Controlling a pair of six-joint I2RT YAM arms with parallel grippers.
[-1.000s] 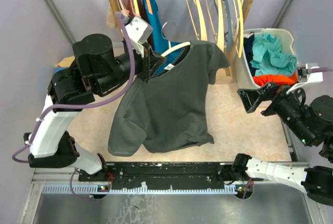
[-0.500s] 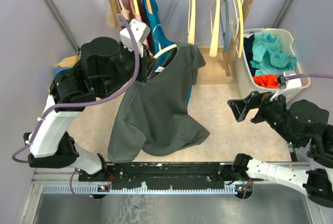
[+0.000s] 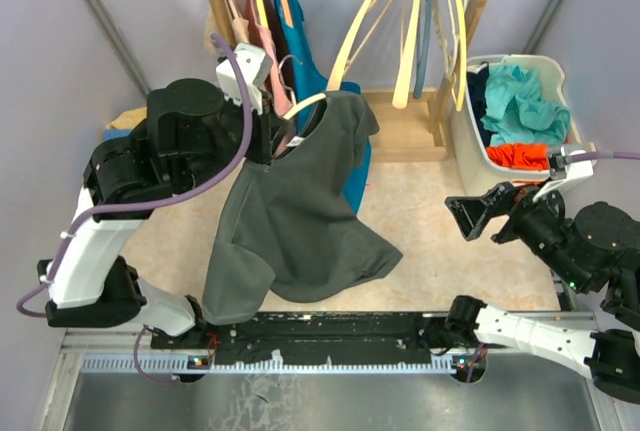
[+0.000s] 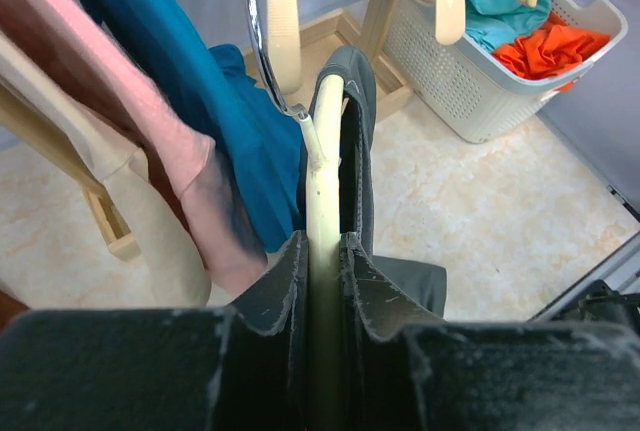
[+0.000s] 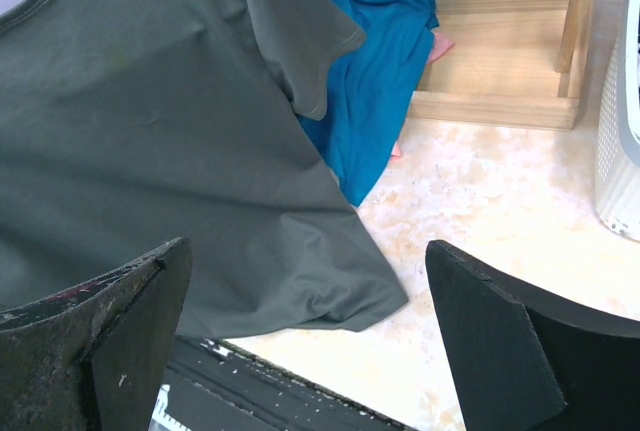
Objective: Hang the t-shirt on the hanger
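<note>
The dark grey t-shirt (image 3: 300,216) hangs draped over the pale wooden hanger (image 3: 304,104), and its lower hem trails on the table. My left gripper (image 3: 279,137) is shut on the hanger, just in front of the clothes rail. In the left wrist view the wooden arm (image 4: 323,191) runs up between the fingers (image 4: 283,276) to the silver hook (image 4: 254,31), with the shirt collar (image 4: 357,101) over the far end. My right gripper (image 3: 487,219) stands open to the right of the shirt, apart from it. In its own view the right gripper (image 5: 305,251) looks onto the shirt's hem (image 5: 150,141).
A wooden clothes rack (image 3: 478,1) at the back holds several empty wooden hangers (image 3: 408,41), a teal shirt (image 3: 300,56) and a pink garment (image 4: 120,101). A white laundry basket (image 3: 468,146) with teal and orange clothes stands at the right. The rack's wooden base (image 5: 500,101) lies behind the shirt.
My left arm has carried the hanger and shirt slightly left and down. The right gripper has shifted slightly. The empty hangers on the rail are swinging.
</note>
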